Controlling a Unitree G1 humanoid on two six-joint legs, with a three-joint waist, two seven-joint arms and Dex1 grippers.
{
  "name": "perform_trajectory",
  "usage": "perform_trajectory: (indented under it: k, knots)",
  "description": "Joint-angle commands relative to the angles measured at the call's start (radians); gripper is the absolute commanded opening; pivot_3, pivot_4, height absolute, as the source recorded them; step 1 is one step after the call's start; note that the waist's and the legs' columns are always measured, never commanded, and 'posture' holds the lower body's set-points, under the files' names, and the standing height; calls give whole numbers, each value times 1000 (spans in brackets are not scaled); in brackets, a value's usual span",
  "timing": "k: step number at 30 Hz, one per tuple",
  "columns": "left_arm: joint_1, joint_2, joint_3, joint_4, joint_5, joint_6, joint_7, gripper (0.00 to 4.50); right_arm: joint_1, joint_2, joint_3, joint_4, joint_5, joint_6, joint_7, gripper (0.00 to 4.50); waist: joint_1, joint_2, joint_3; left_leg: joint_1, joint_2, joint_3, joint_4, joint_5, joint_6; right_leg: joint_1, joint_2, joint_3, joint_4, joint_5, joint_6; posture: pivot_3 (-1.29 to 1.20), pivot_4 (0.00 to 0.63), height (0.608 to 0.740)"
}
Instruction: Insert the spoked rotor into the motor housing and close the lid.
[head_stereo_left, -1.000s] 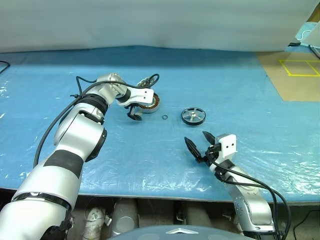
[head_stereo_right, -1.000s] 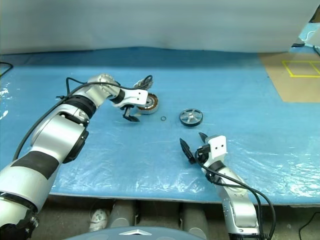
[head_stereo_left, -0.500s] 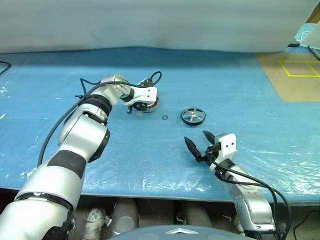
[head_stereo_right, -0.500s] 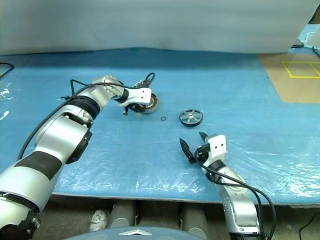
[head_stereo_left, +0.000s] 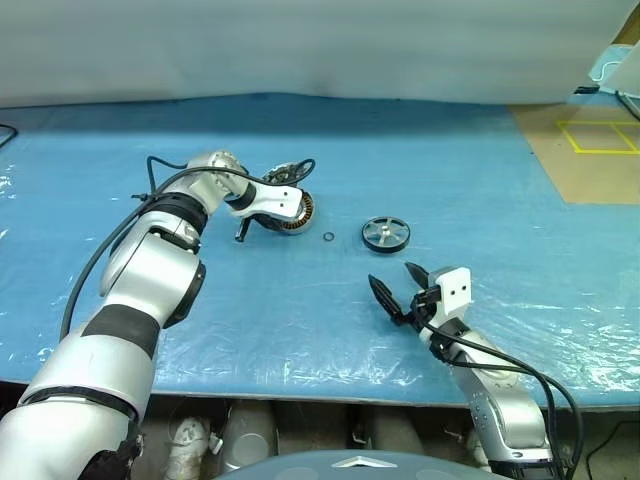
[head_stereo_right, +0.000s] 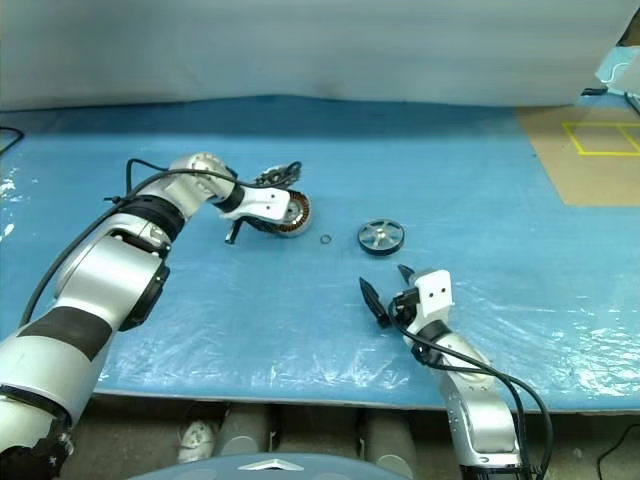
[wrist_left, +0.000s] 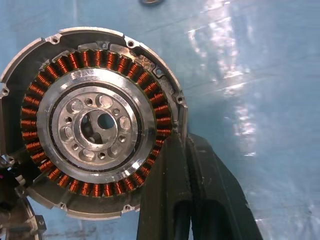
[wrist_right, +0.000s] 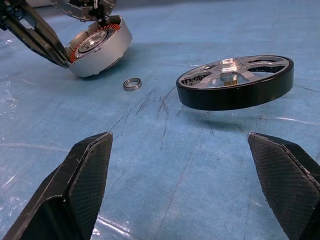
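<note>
1. Left of centre in the head view, the left gripper (head_stereo_left: 241, 236) has pinched its fingers together since a second ago, beside the motor housing (head_stereo_left: 287, 209); whether it grips the rim, I cannot tell.
2. The housing lies tipped, windings facing up and toward the left gripper, with the lid (wrist_right: 80, 6) open behind it, so it is ready for loading.
3. A small ring (head_stereo_left: 329, 237) lies between.
4. The spoked rotor (head_stereo_left: 386, 233) rests tilted, hub up.
5. Lower right, the right gripper (head_stereo_left: 399, 287) waits spread wide, empty.

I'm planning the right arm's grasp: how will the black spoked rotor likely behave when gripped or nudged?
The spoked rotor looks rigid, with metal spokes, so probably stiff and fairly heavy for its size. It lies tilted on the glossy blue plastic sheet, so a nudge may rock or tip it.
</note>
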Motion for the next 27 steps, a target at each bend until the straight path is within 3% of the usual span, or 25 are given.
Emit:
perform_trajectory:
  k: [1,7,16,27]
  knots:
    - [47,35,-2,-27,-28,-59,-131,22,-16,-9,2,-24,24,0,11,4500,0,0,0,0,0,0,0,0,0,0,0,0,0,0,0,0,150,740]
    - [153,85,6,-207,-145,-118,-298,22,-24,-8,4,3,24,-9,22,4500,0,0,0,1,3,1,0,0,0,0,0,1,0,0,0,0,150,740]
    - [328,231,-167,-692,-399,40,-318,22,-20,-10,1,50,26,-36,46,4500,-1,1,0,1,3,1,-1,0,0,-1,-1,1,2,-2,-1,0,150,740]
    - [318,278,-265,-861,-473,141,-318,22,-10,-11,-1,55,22,-45,48,4500,-1,1,0,0,3,2,-1,0,0,-3,0,2,2,-3,0,0,150,740]
